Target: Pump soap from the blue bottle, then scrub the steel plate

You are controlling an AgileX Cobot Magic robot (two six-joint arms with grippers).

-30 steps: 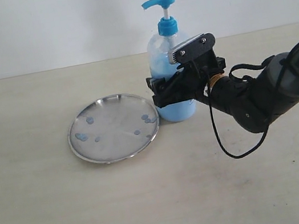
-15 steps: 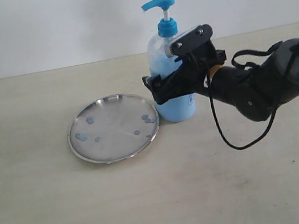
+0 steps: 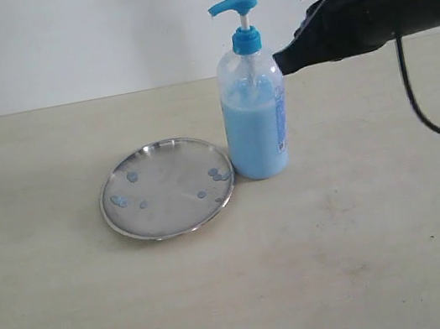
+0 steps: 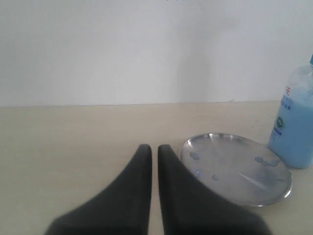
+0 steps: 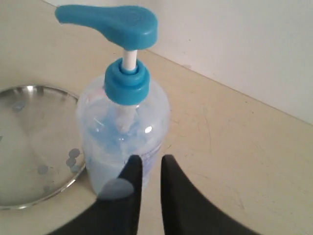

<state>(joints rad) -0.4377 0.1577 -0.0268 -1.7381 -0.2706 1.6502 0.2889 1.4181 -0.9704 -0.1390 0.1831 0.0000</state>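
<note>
**Once lifted off the blue bottle (image 3: pixel 257 132), drawing away**

Of the right gripper (image 3: pixel 280 62): up from the bottle's waist to upper right of the frame, just below the pump head (image 3: pixel 234 0), nearly closed, empty. Probably moving farther away next. Counted: one bottle at centre; one steel plate (image 3: pixel 166 170) just left of it; about seven soap drops (image 3: pixel 132 177); two grippers, left gripper (image 4: pixel 154 149) likewise nearly closed, empty.

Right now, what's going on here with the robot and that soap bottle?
The right pincer moves in the air beside the top of the blue bottle, shut on nothing. The bottle stands upright right beside the steel plate, which carries a few drops of soap. The left pincer sits well above the table, shut and empty, facing the plate.
</note>
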